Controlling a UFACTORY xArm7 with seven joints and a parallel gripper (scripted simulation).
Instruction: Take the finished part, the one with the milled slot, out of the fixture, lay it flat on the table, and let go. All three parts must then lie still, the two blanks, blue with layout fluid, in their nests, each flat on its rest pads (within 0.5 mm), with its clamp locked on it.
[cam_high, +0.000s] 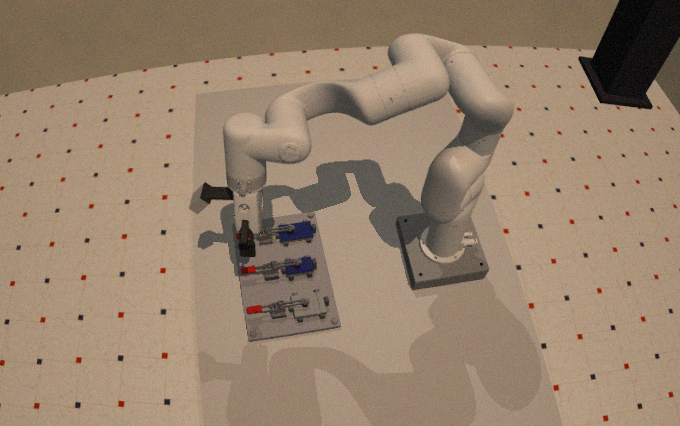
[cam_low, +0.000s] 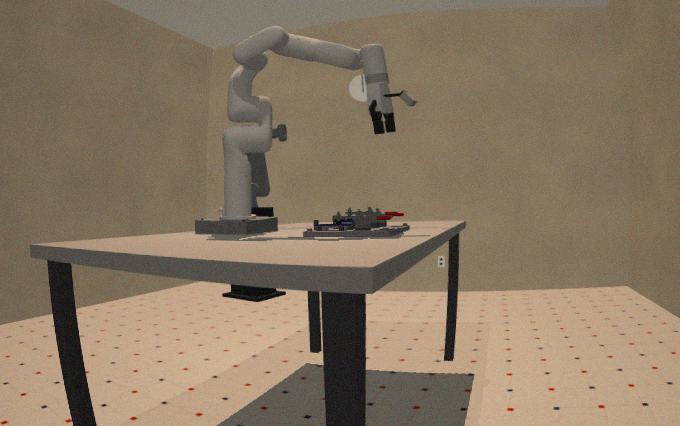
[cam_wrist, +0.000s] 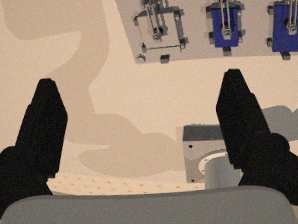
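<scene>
Slotted grey part (cam_high: 309, 307) sits in the nearest nest of the fixture plate (cam_high: 328, 323) on the desk (cam_low: 301, 265), its red-handled clamp (cam_high: 273, 307) lying over it. 2 blue blanks (cam_high: 296, 231) (cam_high: 299, 265) occupy the other nests, each under its own clamp. Claw (cam_low: 382, 122) hangs high above the fixture, fingers spread fully apart, holding nothing. Arm base (cam_high: 475, 273) stands well apart from the plate.
</scene>
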